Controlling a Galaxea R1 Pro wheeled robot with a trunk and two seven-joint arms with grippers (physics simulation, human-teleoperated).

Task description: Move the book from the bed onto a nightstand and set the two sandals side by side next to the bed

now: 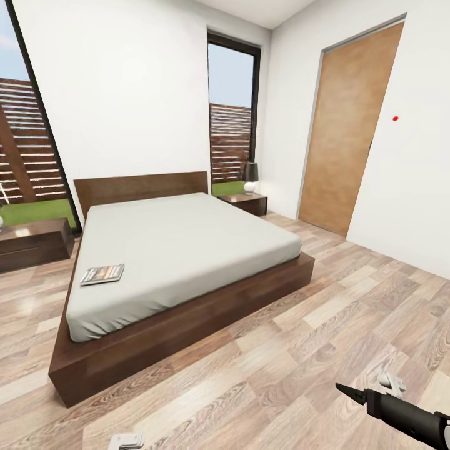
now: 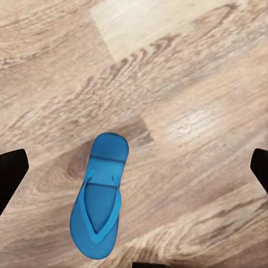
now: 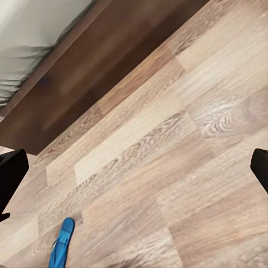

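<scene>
In the bedroom, nothing done yet: book (image 1: 102, 274) lies on the bed (image 1: 187, 250) near its foot, lamp on the nightstand (image 1: 32, 243), one sandal (image 2: 99, 196) on the floor (image 1: 262, 375) below the left gripper (image 2: 134, 167), both grippers' jaws spread, right gripper (image 3: 134, 167) empty.

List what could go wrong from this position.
1. The sandal lies flat and thin on the floor under the open left gripper; a pinch could slip or scrape the floor.
2. The book sits near the mattress edge of the bed; a careless reach could push it off.
</scene>
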